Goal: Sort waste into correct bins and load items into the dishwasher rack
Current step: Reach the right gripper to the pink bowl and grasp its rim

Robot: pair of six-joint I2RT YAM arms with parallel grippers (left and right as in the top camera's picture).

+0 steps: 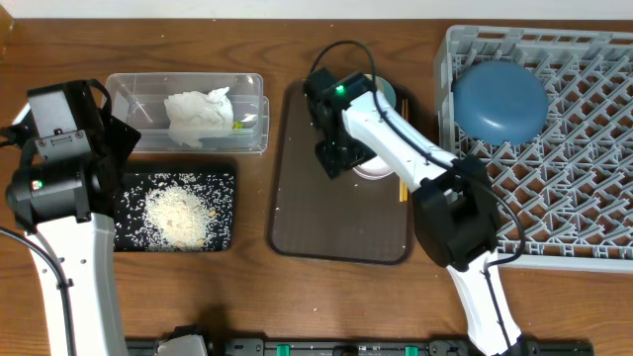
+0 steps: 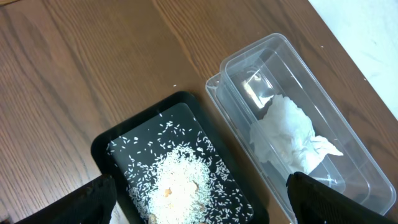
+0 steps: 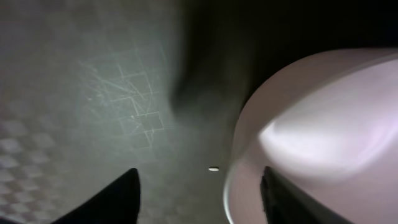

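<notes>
White-pinkish and small, the round bowl [image 1: 373, 168] sat upright on the large dark brown serving tray [image 1: 297, 213] at the middle of the wooden table [image 1: 247, 292]. The right gripper [image 3: 199, 196] was lowered over the bowl's left edge with its jaws apart. One dark finger [image 3: 121, 196] stood outside the wall over the tray's scratched surface, and the other [image 3: 277, 196] stood at the rim. A clear gap showed between the outer finger and the bowl, so nothing was clamped. A single loose rice grain [image 3: 213, 168] lay on the tray just beside the bowl.

Thin wooden chopsticks [image 1: 403, 190] lay along the tray's right edge, close to the bowl. A small light-blue bowl [image 1: 389, 95] showed at the tray's far end, largely hidden behind the arm.

To the right, the large square grey plastic dishwasher rack [image 1: 584, 198] held the large dark-blue bowl [image 1: 499, 99], turned upside down in its far corner on the side nearest the tray.

On the left, the clear plastic rectangular tub [image 2: 249, 68] held the crumpled white napkin [image 2: 286, 134], with a scrap of yellow-green [image 1: 237, 125] beside it in the overhead view. Just in front of the tub, the shallow black rectangular tray [image 2: 109, 146] carried a heap of white rice [image 2: 180, 180], with scattered grains around it. The left gripper [image 2: 199, 202] hung above both bins, its fingers spread wide and holding nothing.
</notes>
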